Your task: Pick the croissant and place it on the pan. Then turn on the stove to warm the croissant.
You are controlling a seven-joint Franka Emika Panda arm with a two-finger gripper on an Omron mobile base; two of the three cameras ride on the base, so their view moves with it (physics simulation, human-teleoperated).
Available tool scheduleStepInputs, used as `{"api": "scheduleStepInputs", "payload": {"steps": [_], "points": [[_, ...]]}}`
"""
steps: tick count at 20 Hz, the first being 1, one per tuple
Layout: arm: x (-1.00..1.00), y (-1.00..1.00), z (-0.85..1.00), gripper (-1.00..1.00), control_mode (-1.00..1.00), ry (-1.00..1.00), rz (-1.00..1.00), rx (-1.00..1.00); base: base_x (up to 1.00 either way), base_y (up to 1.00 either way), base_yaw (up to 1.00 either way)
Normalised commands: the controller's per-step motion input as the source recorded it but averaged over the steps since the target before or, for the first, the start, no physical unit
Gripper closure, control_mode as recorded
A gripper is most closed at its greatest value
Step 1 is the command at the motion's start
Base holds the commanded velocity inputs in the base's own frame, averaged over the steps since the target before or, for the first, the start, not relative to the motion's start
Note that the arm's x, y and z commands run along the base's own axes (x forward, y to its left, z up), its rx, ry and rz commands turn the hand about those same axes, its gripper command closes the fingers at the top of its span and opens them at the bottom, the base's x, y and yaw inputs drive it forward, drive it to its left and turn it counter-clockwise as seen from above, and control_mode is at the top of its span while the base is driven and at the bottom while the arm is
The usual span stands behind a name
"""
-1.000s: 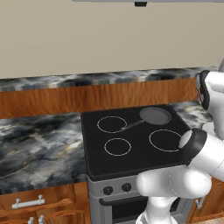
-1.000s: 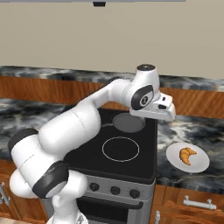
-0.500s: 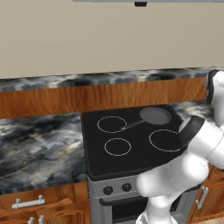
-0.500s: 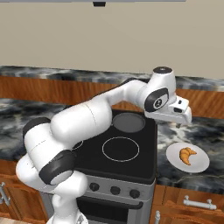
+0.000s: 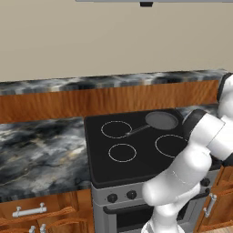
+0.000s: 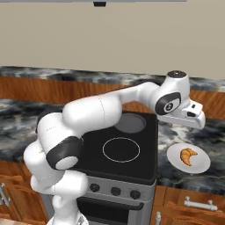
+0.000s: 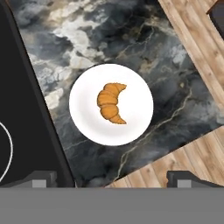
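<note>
The croissant (image 7: 111,103), a small golden-brown pastry, lies on a white round plate (image 7: 85,124) on the marble counter, right of the stove (image 6: 127,151). It also shows on the plate in the right base view as the croissant (image 6: 189,156). My gripper (image 6: 196,124) hangs above the plate's near-left side, clear of it. In the hand view the gripper (image 7: 112,178) is open, its fingertips (image 7: 41,178) wide apart and nothing between them. The dark grey pan (image 5: 161,119) sits on the stove's back right burner, handle pointing left-front; the pan (image 6: 130,123) is partly behind my arm.
The white plate (image 6: 200,165) sits near the counter's front edge, above wooden drawers (image 6: 193,206). Black knobs (image 6: 115,191) line the stove's steel front. Dark marble counter (image 5: 41,150) stretches left of the stove. A wooden backsplash (image 5: 91,100) runs behind.
My arm has swung right, from over the stove's back right burner out to above the plate with the croissant. The gripper stays open. Pan and croissant have not moved.
</note>
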Motion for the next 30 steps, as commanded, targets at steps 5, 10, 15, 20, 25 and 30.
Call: {"api": "scheduleStepInputs", "payload": {"steps": [5, 10, 15, 20, 25, 30], "points": [[0.12, -0.29, -0.17, -1.00, -1.00, 0.00, -0.01, 0.01, 0.00, 0.00, 0.00], [0.21, -0.02, -0.28, -1.00, -1.00, 0.04, 0.00, 0.00, 0.00, 0.00, 0.00], [0.18, 0.00, -0.32, -1.00, -1.00, 0.05, 0.00, 0.00, 0.00, 0.00, 0.00], [0.18, -0.01, -0.35, -1.00, -1.00, 0.03, 0.00, 0.00, 0.00, 0.00, 0.00], [0.20, -0.02, -0.29, -1.00, -1.00, 0.00, 0.00, 0.00, 0.00, 0.00, 0.00], [0.11, -0.03, -0.26, -1.00, -1.00, 0.00, 0.00, 0.00, 0.00, 0.00, 0.00]]}}
